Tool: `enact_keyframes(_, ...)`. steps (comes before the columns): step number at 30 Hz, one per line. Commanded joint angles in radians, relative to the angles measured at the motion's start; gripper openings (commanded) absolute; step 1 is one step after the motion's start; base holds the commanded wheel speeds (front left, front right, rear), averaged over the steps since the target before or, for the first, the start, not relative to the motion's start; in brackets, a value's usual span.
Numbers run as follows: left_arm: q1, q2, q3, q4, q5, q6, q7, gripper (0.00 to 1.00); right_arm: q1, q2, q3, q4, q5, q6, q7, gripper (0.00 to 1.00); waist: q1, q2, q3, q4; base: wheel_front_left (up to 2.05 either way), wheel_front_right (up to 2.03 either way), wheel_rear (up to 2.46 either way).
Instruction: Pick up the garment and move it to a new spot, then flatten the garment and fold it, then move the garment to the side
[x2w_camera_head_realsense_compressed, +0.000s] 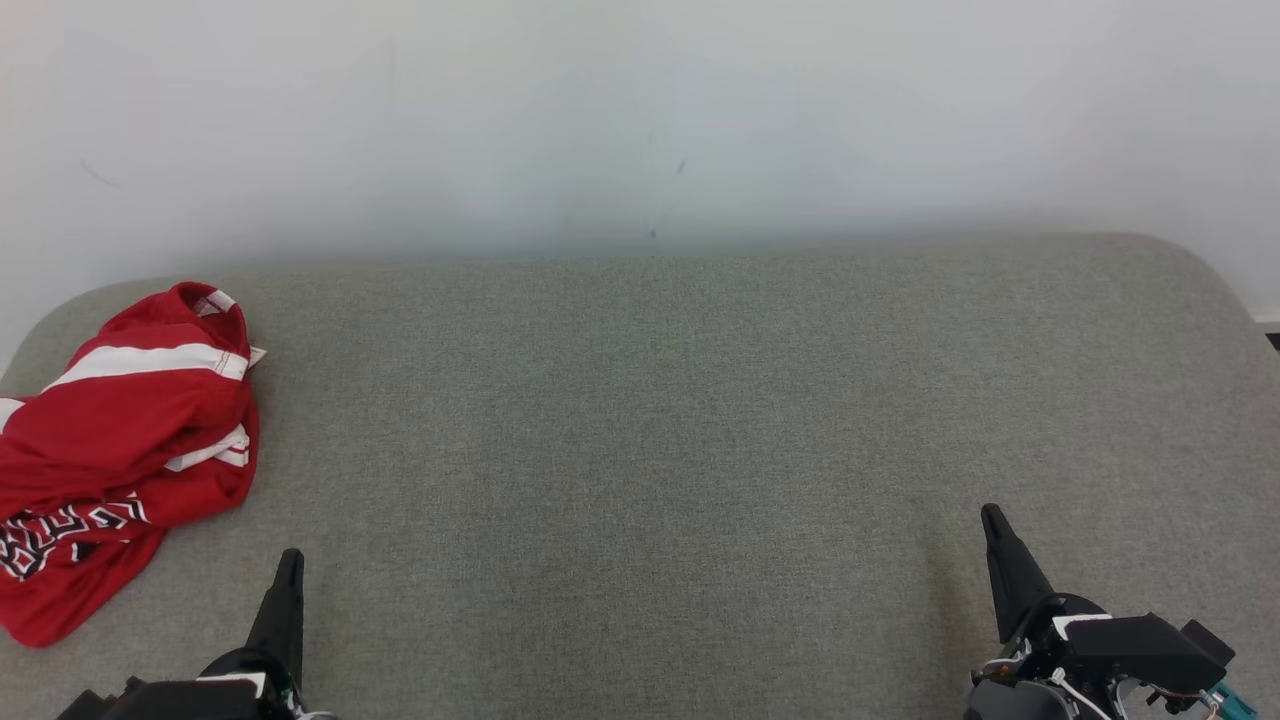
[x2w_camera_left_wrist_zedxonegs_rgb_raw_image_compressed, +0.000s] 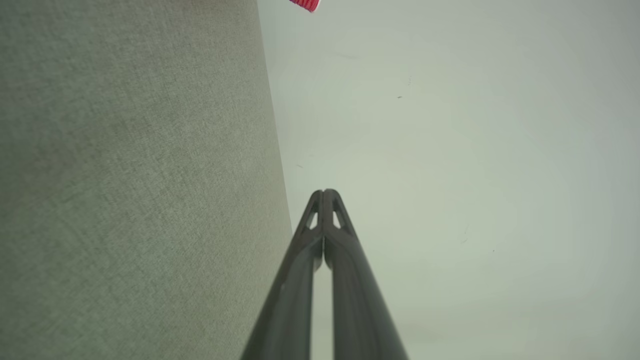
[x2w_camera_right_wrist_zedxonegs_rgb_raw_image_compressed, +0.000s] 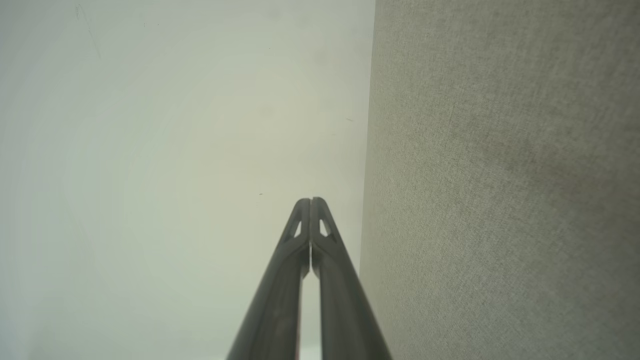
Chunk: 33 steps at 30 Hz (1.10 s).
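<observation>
A red garment (x2w_camera_head_realsense_compressed: 120, 450) with white stripes and a black-and-white pattern lies crumpled at the far left of the grey fabric surface (x2w_camera_head_realsense_compressed: 650, 450). A sliver of the garment (x2w_camera_left_wrist_zedxonegs_rgb_raw_image_compressed: 305, 4) peeks in at the top of the left wrist view. My left gripper (x2w_camera_head_realsense_compressed: 290, 562) sits at the lower left, a little right of and below the garment, apart from it. Its fingertips (x2w_camera_left_wrist_zedxonegs_rgb_raw_image_compressed: 325, 194) are pressed together with nothing between them. My right gripper (x2w_camera_head_realsense_compressed: 992, 518) rests at the lower right, far from the garment, its fingertips (x2w_camera_right_wrist_zedxonegs_rgb_raw_image_compressed: 310, 202) also together and empty.
A pale wall (x2w_camera_head_realsense_compressed: 640, 120) rises behind the surface's far edge. The grey surface has rounded far corners and stretches wide between the two grippers.
</observation>
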Motion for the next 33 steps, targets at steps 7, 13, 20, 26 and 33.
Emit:
enact_keyframes(7,-0.008,-0.001,0.003,0.0,-0.005,-0.003,-0.001,0.0,-0.004,0.004,0.001,0.0,0.002,-0.002,0.002,0.0,0.0,-0.0001,0.0,0.0,0.0,0.0,0.0)
enact_keyframes(13,-0.008,-0.001,0.002,0.0,-0.005,-0.003,-0.001,0.0,-0.004,0.004,0.001,0.0,0.002,-0.002,0.002,0.0,0.0,-0.0001,0.0,0.0,0.0,0.0,0.0)
enact_keyframes(20,-0.008,-0.001,0.002,0.0,-0.005,-0.003,-0.001,0.0,-0.004,0.004,0.001,0.0,0.002,-0.002,0.002,0.0,0.0,-0.0001,0.0,0.0,0.0,0.0,0.0)
enact_keyframes(26,0.008,-0.002,-0.002,0.013,0.0,0.001,0.0,1.0,0.009,0.0,0.0,0.014,0.0,0.0,-0.001,1.0,0.0,-0.0001,0.0,0.0,0.0,0.0,0.0)
enact_keyframes(33,0.023,-0.003,-0.019,0.01,0.017,0.0,-0.031,1.0,0.026,0.001,0.026,0.011,-0.014,0.0,-0.031,1.0,0.0,-0.0001,0.001,0.0,0.0,0.0,0.0)
